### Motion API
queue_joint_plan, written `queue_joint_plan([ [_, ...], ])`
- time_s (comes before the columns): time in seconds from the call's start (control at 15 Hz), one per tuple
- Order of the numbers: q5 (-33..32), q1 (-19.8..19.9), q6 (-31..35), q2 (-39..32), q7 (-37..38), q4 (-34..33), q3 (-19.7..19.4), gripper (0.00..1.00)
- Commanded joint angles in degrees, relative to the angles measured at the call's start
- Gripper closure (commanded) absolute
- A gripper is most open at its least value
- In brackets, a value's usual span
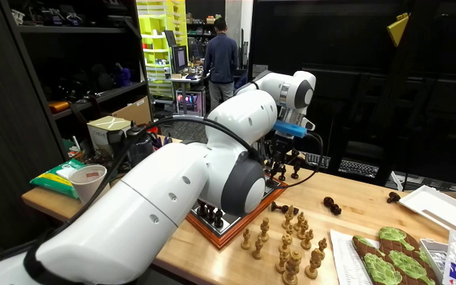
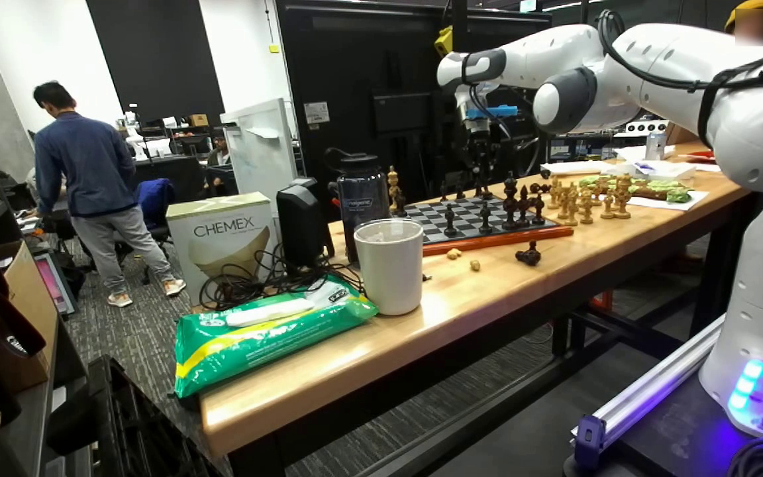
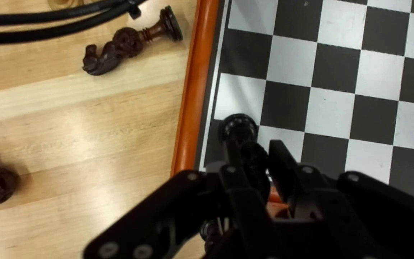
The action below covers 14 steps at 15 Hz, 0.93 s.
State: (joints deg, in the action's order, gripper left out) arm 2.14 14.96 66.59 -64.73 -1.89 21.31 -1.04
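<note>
Wrist view: find the jaws closed as far as a dark chess piece [image 3: 240, 130] allows, pinched between the fingers. Note long axis running roughly along the fingers, base projecting past the tips, over the corner square of a chessboard [image 3: 336, 72]; cannot tell whether touching it. See the squares spreading ahead and to the frame-right of the jaws, with a red-brown rim [image 3: 195, 90] just beside on the frame-left. Across that rim, on the wooden surface [image 3: 120, 118], find a toppled dark piece [image 3: 128, 42] ahead-left of the jaws, base toward the rim.

In an exterior view: see the jaws pointing down over the far side of the board, with two upright dark pieces [image 1: 295, 171] near. Find tan pieces [image 1: 285, 242] bunched off the board, camera-side of the jaws; farther frame-right, an oven mitt [image 1: 398, 253] and a white tray [image 1: 441, 213].

In an exterior view: see a row of dark pieces [image 2: 510, 202] on the board, camera-side of the jaws. Well frame-left, find a white cup [image 2: 389, 271], dark bottle [image 2: 361, 202], green packet [image 2: 269, 338] and Chemex box [image 2: 222, 232]. Beyond the surface, well apart from the jaws, note a standing person [image 2: 87, 165].
</note>
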Motion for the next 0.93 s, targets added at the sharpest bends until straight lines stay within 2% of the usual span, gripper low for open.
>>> queue_joint_plan([
  [0.0, -0.64, -0.18, 0.87, 0.1, -0.99, -0.43, -0.47, 0.94],
  [0.87, -0.57, -0.09, 3.4, 2.29, 0.88, 0.4, -0.79, 0.94],
])
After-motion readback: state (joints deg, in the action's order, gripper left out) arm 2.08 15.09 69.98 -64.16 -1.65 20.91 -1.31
